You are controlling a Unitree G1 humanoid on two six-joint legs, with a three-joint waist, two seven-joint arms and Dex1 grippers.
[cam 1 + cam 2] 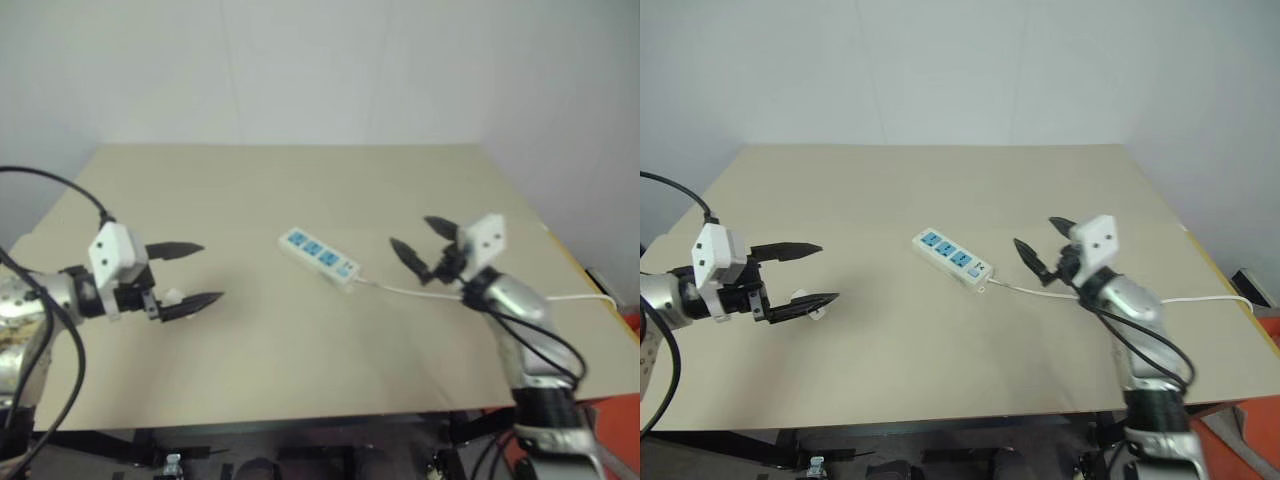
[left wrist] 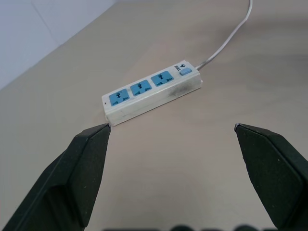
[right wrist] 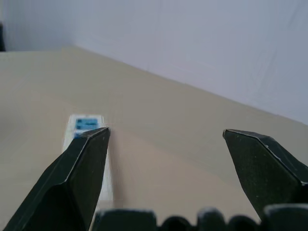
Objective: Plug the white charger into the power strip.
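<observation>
Hovering over the near left part of the tan table [image 1: 300, 380], the left gripper [image 1: 212, 271] is seen with its two black fingers spread wide and nothing held between them. A small white block, taken to be the white charger [image 1: 172, 296], is seen on the table just beside the lower finger of this gripper and is partly hidden by it; whether the two touch cannot be told. In the left wrist view, the same spread fingers [image 2: 86, 163] are aimed toward the power strip [image 2: 153, 94], which lies well apart from them.

On the right side of the table, the right gripper [image 1: 409, 230] is held above the surface. Its fingers [image 3: 82, 178] are likewise spread apart and empty, and they are pointed toward the middle of the table. A thin white cord [image 1: 410, 292] is laid across the table beneath this gripper and is carried off toward the right edge.

Near the middle of the table, between the two grippers, the power strip is laid flat and set diagonally. Three blue-faced sockets are shown in a row on its upper face, all unoccupied, and the cord is joined at the end nearer the right gripper. Beyond the strip, bare tabletop is extended to a plain pale wall [image 1: 300, 70].
</observation>
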